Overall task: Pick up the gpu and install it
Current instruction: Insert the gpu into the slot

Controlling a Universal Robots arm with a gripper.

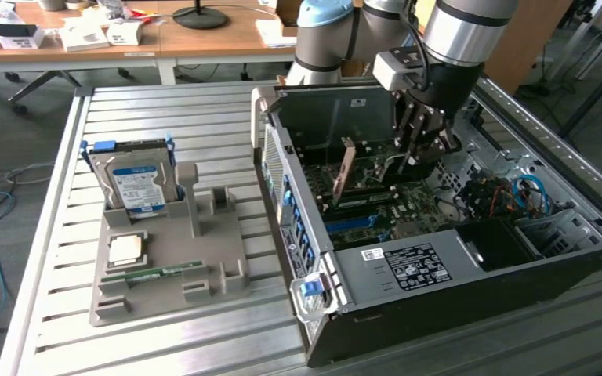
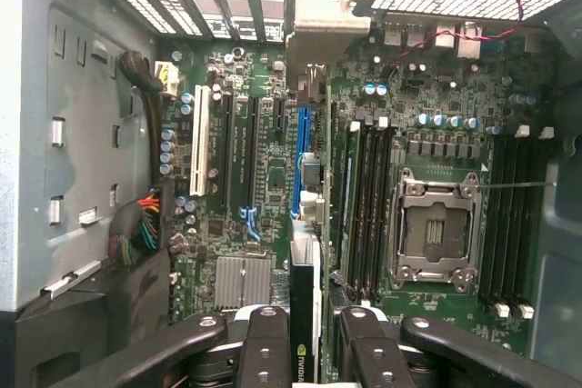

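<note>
Tool (image 2: pixel 309 338) closed on gpu (image 2: pixel 304 293), card edge-on btwn its fingers, inside open PC case (image 1: pixel 406 266) on bench (image 1: pixel 154 345), at mobo (image 2: pixel 236 188) slots; can't tell if seated.

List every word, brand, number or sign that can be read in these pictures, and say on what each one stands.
"NVIDIA": on the edge of the gpu, printed lengthwise.
Blue-white label on the hard drive: print too small to read.
White sticker and black label on the computer case: too small to read.
Motherboard markings: too blurred to read.
</note>
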